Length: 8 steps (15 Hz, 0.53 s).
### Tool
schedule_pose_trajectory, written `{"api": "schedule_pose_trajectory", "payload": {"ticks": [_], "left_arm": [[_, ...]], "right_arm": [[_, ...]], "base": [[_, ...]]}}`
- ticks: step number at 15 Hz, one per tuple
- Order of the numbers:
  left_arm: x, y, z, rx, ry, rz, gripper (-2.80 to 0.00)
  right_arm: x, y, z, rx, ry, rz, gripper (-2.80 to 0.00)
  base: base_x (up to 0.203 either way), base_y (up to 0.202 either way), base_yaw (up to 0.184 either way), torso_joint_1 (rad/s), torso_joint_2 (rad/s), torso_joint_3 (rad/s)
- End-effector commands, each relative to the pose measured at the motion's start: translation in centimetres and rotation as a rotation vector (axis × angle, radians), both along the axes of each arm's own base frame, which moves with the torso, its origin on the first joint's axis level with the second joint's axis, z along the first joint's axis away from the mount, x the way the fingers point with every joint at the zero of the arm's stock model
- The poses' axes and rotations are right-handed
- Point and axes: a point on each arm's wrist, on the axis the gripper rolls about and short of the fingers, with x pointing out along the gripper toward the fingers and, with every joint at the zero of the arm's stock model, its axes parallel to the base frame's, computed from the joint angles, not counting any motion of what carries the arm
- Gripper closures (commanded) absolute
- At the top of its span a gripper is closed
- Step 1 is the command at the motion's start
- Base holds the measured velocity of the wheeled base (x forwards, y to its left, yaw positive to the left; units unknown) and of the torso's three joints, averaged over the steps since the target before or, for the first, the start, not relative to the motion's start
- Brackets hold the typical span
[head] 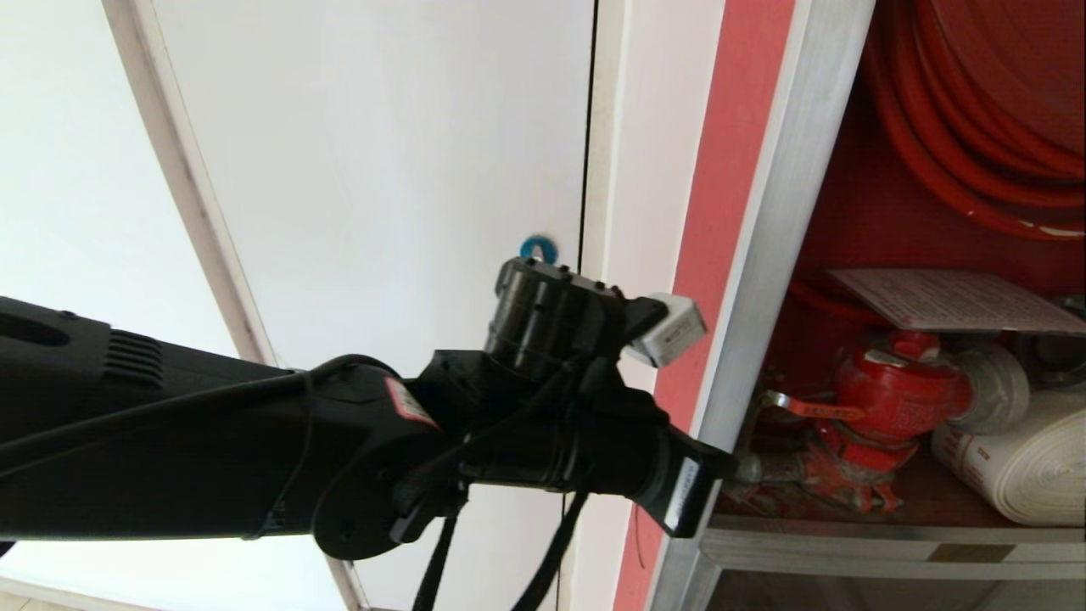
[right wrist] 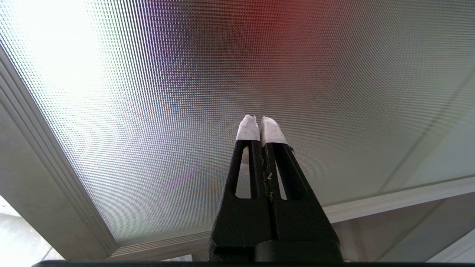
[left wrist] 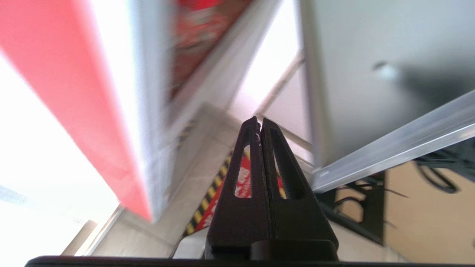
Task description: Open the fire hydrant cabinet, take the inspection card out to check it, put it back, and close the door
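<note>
Here, with the fire hydrant cabinet [head: 789, 280] open, the left gripper [left wrist: 259, 124], clenched on nothing beside its silver frame, should part its fingers before reaching right and farther in to the inspection card [head: 950, 299] lying above the red valve [head: 891, 395].

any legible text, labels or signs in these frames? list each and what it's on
Nothing can be read outright.
Inspection card in the fire hydrant cabinet: rows of fine print, too small.
Red tag on the red valve: lettering, too small.
White rolled hose: red marks at its end, illegible.
Left arm: red-and-white sticker and a white label near the wrist, too small.
Floor sign with yellow-black border, behind the left gripper: white characters on red, blurred.
</note>
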Motion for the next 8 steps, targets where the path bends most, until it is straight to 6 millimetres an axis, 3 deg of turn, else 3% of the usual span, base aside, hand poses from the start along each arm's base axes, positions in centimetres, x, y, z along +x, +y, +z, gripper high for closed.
{"api": "schedule_pose_trajectory", "payload": {"ticks": [1, 4, 8], "left_arm": [[0.2, 3.0, 0.6, -0.013, -0.009, 0.056, 0.0], [0.0, 8.1, 0.8, -0.027, -0.024, 0.159, 0.0], [-2.4, 14.6, 2.0, -0.059, -0.077, 0.285, 0.0]], "right_arm": [[0.0, 0.0, 0.0, -0.001, 0.0, 0.001, 0.0], [0.0, 0.0, 0.0, -0.001, 0.0, 0.001, 0.0], [0.0, 0.0, 0.0, -0.001, 0.0, 0.001, 0.0]], "base": [[0.0, 0.0, 0.0, 0.0, 0.0, 0.0], [0.0, 0.0, 0.0, 0.0, 0.0, 0.0], [0.0, 0.0, 0.0, 0.0, 0.0, 0.0]]}}
